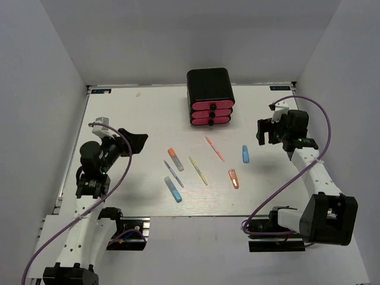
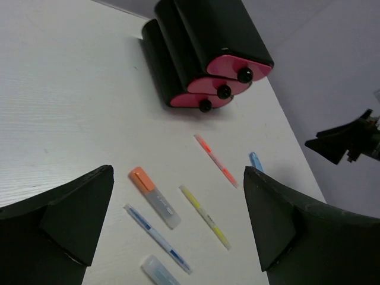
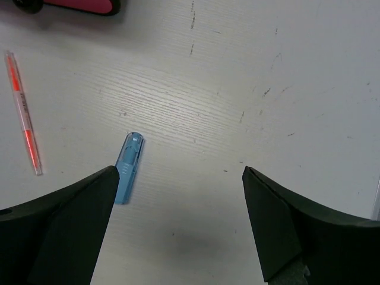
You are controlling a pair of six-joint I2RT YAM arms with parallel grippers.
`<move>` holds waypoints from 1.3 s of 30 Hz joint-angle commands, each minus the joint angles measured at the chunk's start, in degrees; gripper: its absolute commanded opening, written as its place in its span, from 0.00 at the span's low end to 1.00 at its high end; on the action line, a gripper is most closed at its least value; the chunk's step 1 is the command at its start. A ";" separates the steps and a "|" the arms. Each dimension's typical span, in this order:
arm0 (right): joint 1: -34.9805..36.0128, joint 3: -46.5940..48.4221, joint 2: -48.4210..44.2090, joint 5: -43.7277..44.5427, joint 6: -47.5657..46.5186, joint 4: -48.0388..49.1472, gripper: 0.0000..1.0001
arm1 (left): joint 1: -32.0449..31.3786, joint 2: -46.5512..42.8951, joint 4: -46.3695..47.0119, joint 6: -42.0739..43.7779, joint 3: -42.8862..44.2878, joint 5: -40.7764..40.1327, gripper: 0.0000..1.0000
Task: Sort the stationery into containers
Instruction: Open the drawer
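Near the right end effector (image 3: pixel 179 178), spread wide and empty, lies a blue marker (image 3: pixel 127 167). The left end effector (image 2: pixel 178 178), equally released, hangs to the left of the other pens (image 2: pixel 205 217). All seven lie mid-table (image 1: pixel 136 110), before the shut drawers (image 1: pixel 211 114). They look light, stiff, smooth and prone to roll, so pinch mid-barrel. No print is legible.

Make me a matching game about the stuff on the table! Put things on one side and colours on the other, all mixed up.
Things:
1. drawer fronts
2. drawer knobs
3. thin pen in the middle of the bunch
4. short marker farthest to the right

Colours:
A. yellow
B. blue
C. pink
D. black

Pairs: 1-C, 2-D, 3-A, 4-B
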 commanded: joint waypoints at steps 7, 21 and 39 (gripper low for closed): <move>-0.06 6.15 1.08 -11.53 -17.17 -11.01 0.90 | -0.97 4.55 5.11 -4.72 -2.86 9.94 1.00; 3.78 5.81 1.78 -27.98 -11.42 -7.97 0.55 | -0.97 4.55 8.45 -10.78 -7.43 13.11 0.52; 18.57 23.90 24.71 -6.72 38.19 9.19 0.71 | -0.97 10.18 9.51 -13.07 -8.66 10.56 0.86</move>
